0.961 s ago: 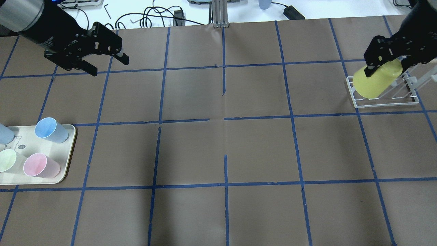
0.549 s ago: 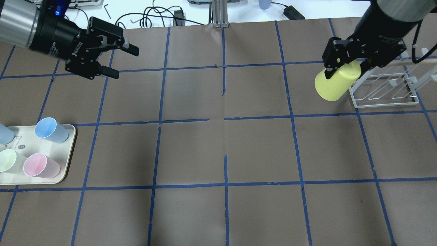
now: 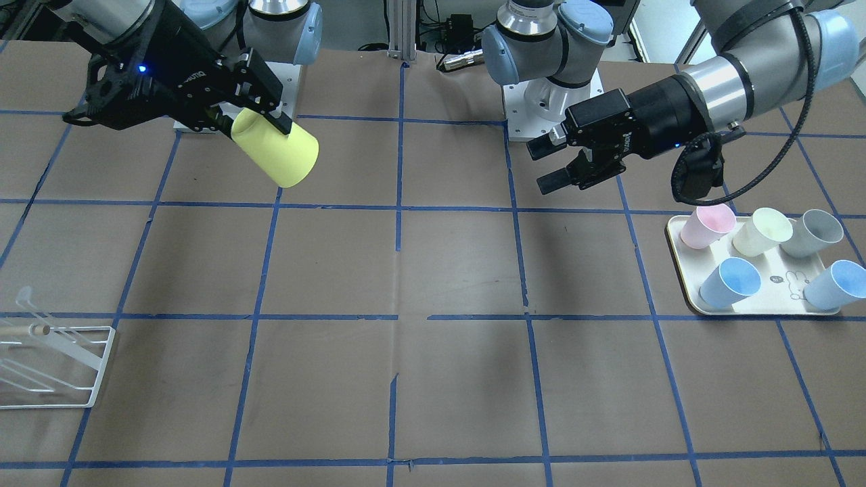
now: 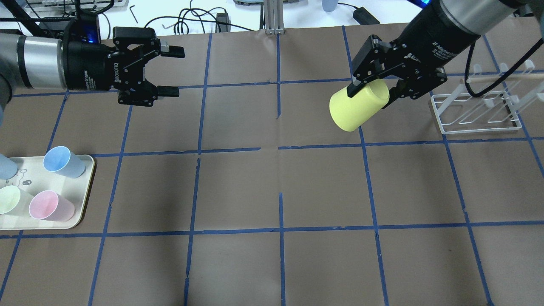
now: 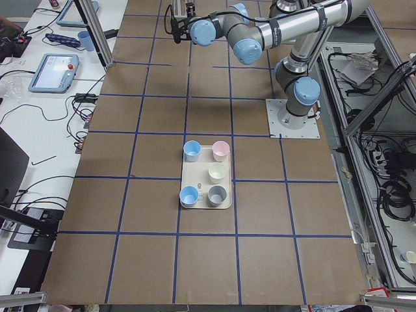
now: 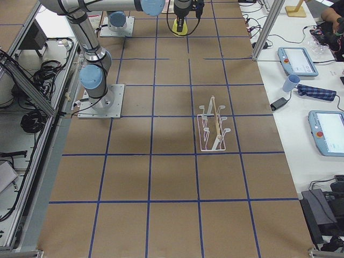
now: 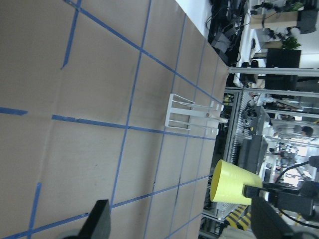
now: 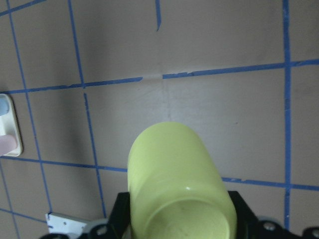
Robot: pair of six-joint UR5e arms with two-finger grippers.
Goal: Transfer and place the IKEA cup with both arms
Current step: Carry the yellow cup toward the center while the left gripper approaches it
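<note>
Step in hand: hand-over approach. Far left, the left gripper (image 4: 176,71) hangs released, jaws spread, facing right. Right of centre, the right gripper (image 4: 372,94) is clenched on the narrow end of the IKEA cup (image 4: 356,109), held above the surface (image 4: 238,187). The cup's long axis is steeply tilted, wider end pointing left and down. Next move, by judgement: bring the cup between the spread jaws.

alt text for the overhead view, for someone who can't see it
The right tool holds a yellow cup tilted over the brown taped table, and the left tool is open across from it. A tray of pastel cups sits at the left edge, a wire rack at the right.
</note>
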